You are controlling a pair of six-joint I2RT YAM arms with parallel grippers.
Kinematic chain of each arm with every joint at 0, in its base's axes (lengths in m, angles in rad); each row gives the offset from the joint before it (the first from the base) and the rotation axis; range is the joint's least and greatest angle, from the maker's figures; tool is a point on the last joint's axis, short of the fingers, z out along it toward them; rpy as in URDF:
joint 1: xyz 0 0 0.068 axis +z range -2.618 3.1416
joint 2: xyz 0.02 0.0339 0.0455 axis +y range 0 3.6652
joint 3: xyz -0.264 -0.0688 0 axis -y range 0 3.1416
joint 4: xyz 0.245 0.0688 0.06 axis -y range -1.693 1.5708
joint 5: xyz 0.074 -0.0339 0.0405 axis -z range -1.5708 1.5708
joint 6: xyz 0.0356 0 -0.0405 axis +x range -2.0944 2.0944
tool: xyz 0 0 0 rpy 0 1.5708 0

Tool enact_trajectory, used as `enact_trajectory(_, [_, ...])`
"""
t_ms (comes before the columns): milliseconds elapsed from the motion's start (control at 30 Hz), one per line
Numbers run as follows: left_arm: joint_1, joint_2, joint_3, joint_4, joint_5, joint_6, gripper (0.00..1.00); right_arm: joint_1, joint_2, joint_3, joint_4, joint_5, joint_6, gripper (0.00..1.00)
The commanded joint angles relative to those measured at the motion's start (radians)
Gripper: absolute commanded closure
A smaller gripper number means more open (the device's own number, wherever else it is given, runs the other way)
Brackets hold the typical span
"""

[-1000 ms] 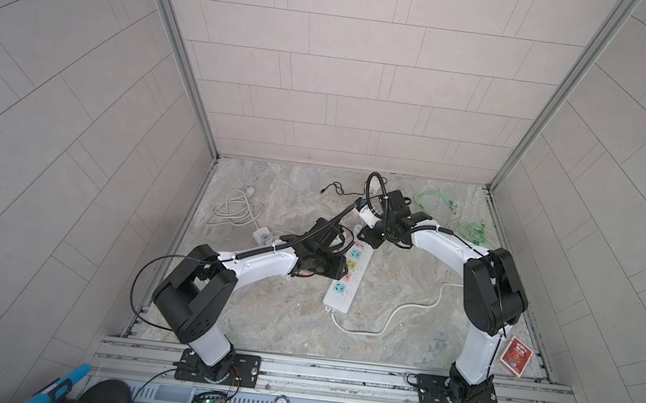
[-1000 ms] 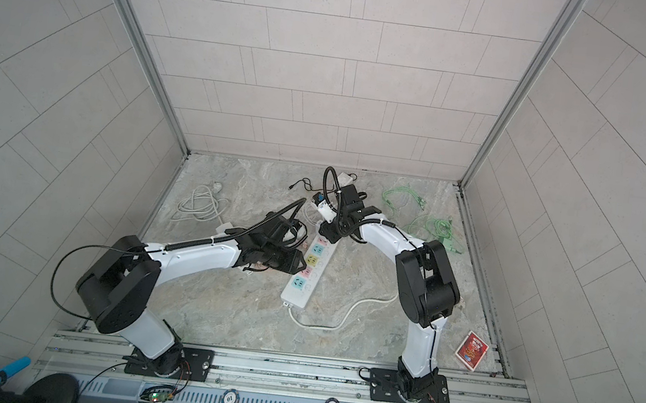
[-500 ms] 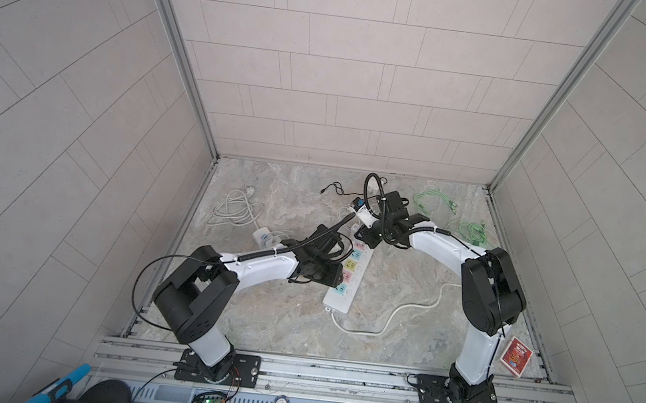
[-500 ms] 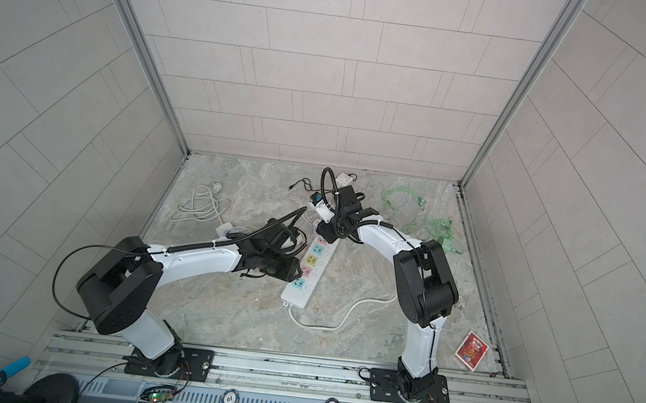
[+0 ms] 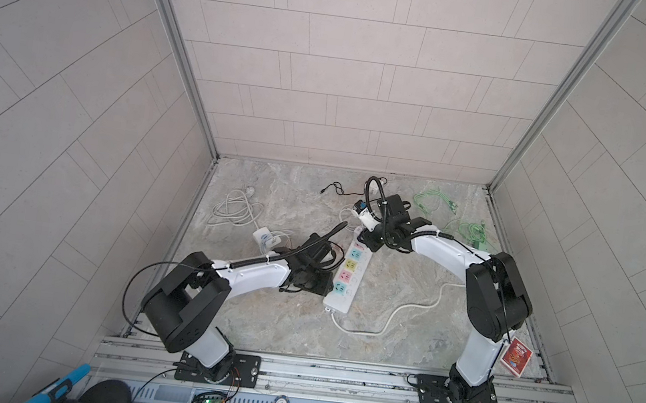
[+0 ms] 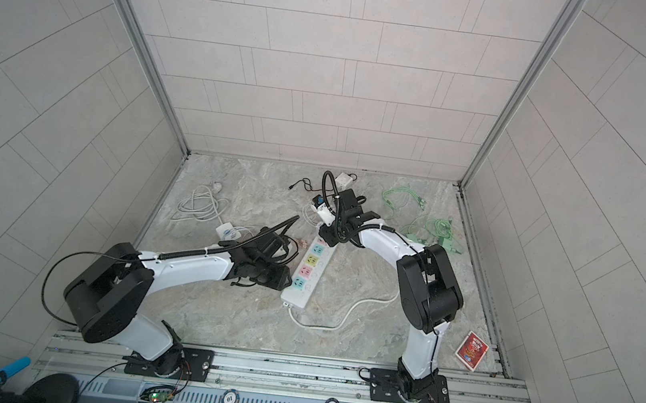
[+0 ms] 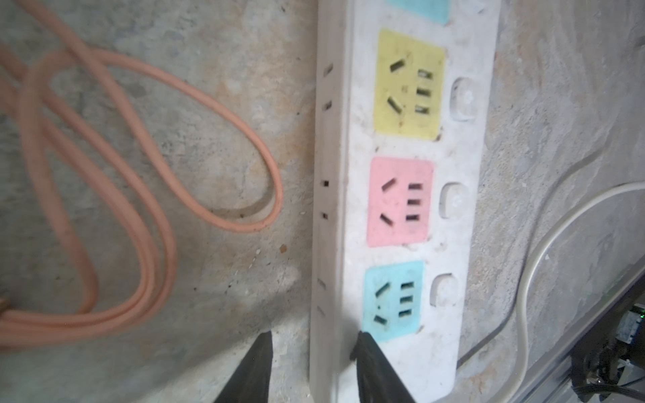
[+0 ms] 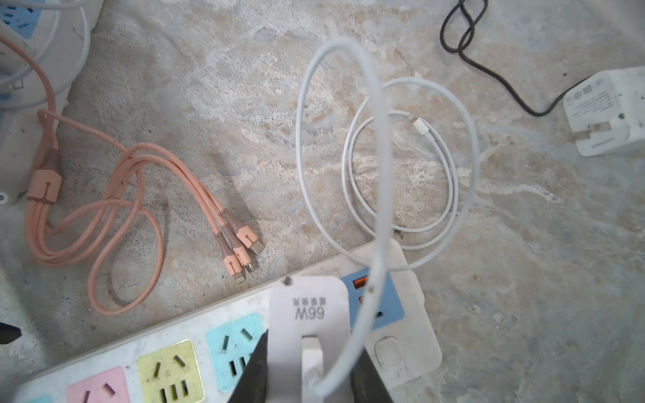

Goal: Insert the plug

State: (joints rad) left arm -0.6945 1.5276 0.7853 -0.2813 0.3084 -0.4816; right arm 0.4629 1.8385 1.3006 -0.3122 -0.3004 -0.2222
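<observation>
**left arm slides to the cord end; plug not in yet**

in both top views, your left gripper [image 5: 324,289] has slid along the power strip [image 5: 346,274] toward its cord end, off the middle sockets it covered a second ago. your right gripper [image 5: 367,239] has stayed over the far end. that looks like bracing the strip for the push.

left wrist view: the fingers stand apart astride the strip's long edge beside the near teal socket [image 7: 392,300]. one hangs over the floor [image 7: 209,314] with a gap, so nothing is clamped.

right wrist view: the fingers are clenched on the white charger [image 8: 309,307]. it sits above the strip's far end, between the far teal socket [image 8: 234,349] and the blue usb panel [image 8: 380,300]. the prongs are hidden, so you can't judge alignment.
</observation>
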Motion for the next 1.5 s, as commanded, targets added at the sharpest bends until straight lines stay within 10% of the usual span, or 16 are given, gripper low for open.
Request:
enact_trajectory(0, [-0.005, -0.020, -0.010, -0.038, -0.016, -0.006, 0.58, -0.007, 0.038, 0.008, -0.092, 0.000, -0.004, 1.00])
enact_trajectory(1467, [-0.058, -0.114, -0.127, -0.006, 0.127, -0.087, 0.57, 0.007, 0.082, 0.018, -0.220, 0.037, 0.098, 1.00])
